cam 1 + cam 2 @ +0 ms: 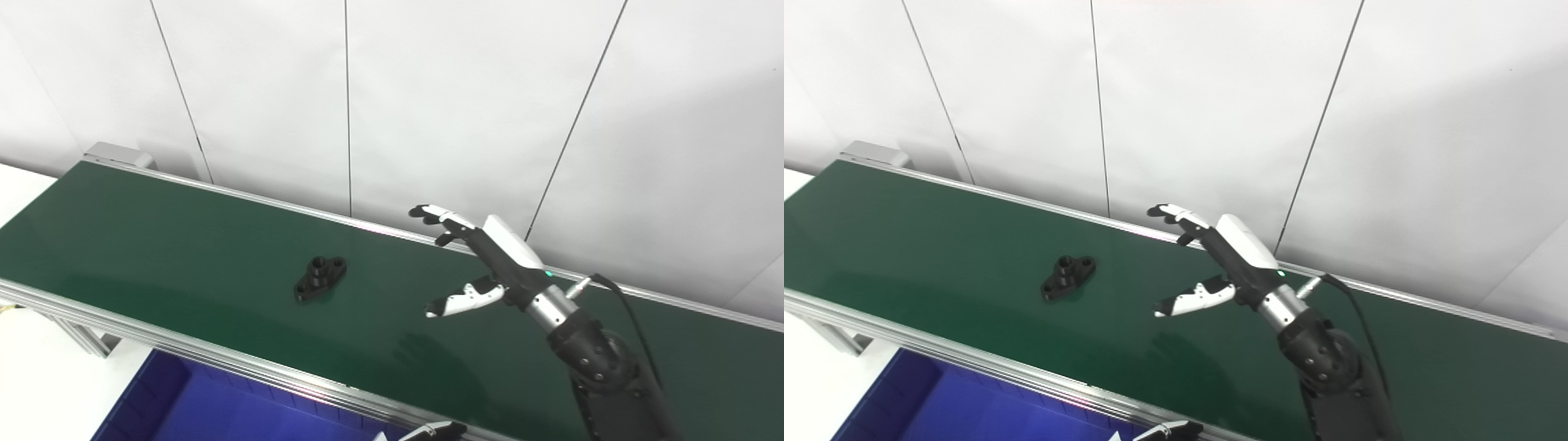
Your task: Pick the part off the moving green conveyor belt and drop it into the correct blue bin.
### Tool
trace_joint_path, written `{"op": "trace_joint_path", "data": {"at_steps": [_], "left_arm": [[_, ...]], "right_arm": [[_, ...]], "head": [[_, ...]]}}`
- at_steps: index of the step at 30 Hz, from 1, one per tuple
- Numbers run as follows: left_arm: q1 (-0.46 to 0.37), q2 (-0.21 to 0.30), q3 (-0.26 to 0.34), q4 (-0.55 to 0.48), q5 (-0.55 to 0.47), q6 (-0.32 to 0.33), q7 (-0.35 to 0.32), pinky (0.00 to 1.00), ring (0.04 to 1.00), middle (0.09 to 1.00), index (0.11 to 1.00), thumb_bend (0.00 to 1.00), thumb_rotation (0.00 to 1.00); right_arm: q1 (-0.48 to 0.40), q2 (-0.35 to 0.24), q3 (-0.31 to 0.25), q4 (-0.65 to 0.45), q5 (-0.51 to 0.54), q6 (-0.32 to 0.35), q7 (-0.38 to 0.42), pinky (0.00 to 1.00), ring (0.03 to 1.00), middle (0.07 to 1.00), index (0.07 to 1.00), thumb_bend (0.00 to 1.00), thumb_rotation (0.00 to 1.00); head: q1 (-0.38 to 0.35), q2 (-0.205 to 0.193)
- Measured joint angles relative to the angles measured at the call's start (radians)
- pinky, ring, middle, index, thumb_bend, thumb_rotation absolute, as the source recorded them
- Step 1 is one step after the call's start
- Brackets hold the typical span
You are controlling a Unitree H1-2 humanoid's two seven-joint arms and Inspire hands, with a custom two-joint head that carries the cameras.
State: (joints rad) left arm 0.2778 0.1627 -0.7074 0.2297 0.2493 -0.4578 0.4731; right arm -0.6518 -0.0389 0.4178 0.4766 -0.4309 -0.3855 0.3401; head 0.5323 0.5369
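Green conveyor belt runs diagonally from upper left to lower right, edged by aluminium rails on both long sides. White panelled wall directly behind it.

Part: black, flat flange with a raised round boss in the middle and a hole at each end. Lies flat on the belt, roughly mid-width, left of centre. Nothing touches it; bare belt all round.

Right hand: held above the belt to the right of the part, well apart from it. Palm turned toward the part, fingers spread and stretched out, thumb set wide below them. Holds nothing. Open belt lies between hand and part, no obstacle in that gap. A dark cable loops off the wrist; the forearm leaves at the bottom edge.

Left hand: only a sliver of white and black fingertips shows at the bottom edge, below the near rail. Too little visible to say whether its fingers are apart or together.

Blue bin: below the near rail at lower left, cut off by the bottom edge. Ribbed inner wall visible; contents not discernible in the part that shows. Only this one bin is in view.

Grey metal end piece at the belt's far left end. A leg of the frame shows under the near rail at left.
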Motion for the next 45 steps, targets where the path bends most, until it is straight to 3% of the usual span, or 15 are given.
{"op": "trace_joint_path", "data": {"at_steps": [7,17,27,32,40,45], "left_arm": [[0.0,0.0,-0.001,0.0,0.001,0.0,0.013,0.74,0.828,0.837,0.813,1.0,0.97],[-0.004,0.003,-0.012,0.001,0.001,0.0,0.018,0.75,0.836,0.845,0.814,1.0,0.94],[-0.007,0.003,-0.018,0.006,-0.001,0.0,0.03,0.76,0.842,0.854,0.805,1.0,0.91],[-0.008,0.003,-0.022,0.007,-0.001,0.0,0.036,0.78,0.846,0.857,0.809,0.99,0.9],[-0.027,0.002,-0.039,0.029,0.024,0.0,0.088,0.76,0.823,0.839,0.802,1.0,0.94],[-0.027,0.002,-0.04,0.029,0.026,0.0,0.093,0.75,0.825,0.839,0.805,1.0,0.95]], "right_arm": [[-0.036,0.029,0.033,0.028,-0.084,0.021,-0.018,0.69,0.853,0.922,0.888,1.0,0.7],[-0.054,0.074,0.077,0.057,-0.172,0.093,-0.045,0.62,0.823,0.908,0.884,1.0,0.65],[-0.088,0.082,0.109,0.187,-0.234,0.101,-0.112,0.6,0.809,0.896,0.876,1.0,0.57],[-0.12,0.113,0.131,0.272,-0.259,0.107,-0.149,0.62,0.816,0.89,0.874,1.0,0.57],[-0.138,0.139,0.158,0.36,-0.269,0.107,-0.183,0.56,0.774,0.898,0.873,1.0,0.57],[-0.138,0.142,0.169,0.369,-0.296,0.107,-0.234,0.47,0.636,0.766,0.781,1.0,0.56]], "head": [[-0.009,0.002],[-0.002,-0.011],[0.025,-0.008],[0.035,-0.006],[0.054,-0.003],[0.051,0.003]]}}
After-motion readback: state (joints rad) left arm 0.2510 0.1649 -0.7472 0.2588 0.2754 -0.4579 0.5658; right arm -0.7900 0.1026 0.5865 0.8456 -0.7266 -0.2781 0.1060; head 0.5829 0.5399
